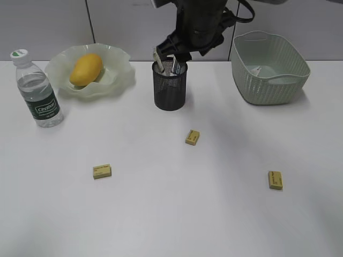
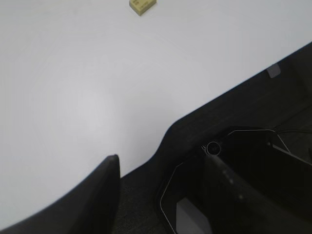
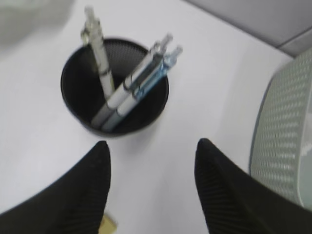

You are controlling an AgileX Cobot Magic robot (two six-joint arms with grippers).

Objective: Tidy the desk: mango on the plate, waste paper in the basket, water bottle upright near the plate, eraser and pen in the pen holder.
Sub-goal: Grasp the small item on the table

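Desk [image 1: 161, 214] as seen from the exterior view: mango [image 1: 86, 69] lies on the plate [image 1: 120, 75] at back left, water bottle [image 1: 36, 90] stands upright just left of the plate. Pen holder [image 1: 170, 88] sits at back centre with three pens [image 3: 134, 85] leaning inside — the right wrist view shows them clearly, tips above the rim, though slightly blurred. The right gripper [image 3: 151, 180] hangs above and near the holder; its two dark fingers stand apart with nothing between them. In the exterior view that arm is cut off by the top edge and its fingers blend with the pen tops, hard to separate. Basket [image 1: 270, 69] at back right; a small pale shape on its floor may be the waste paper [image 1: 258, 70], too small to be sure. Three yellow erasers lie loose on the desk: left eraser [image 1: 102, 171], middle eraser [image 1: 192, 137], right eraser [image 1: 275, 180]. Left gripper [image 2: 161, 195] is out of the exterior view; its wrist view shows the fingers apart and empty over the desk's near edge — dark, mostly cut off by the frame.
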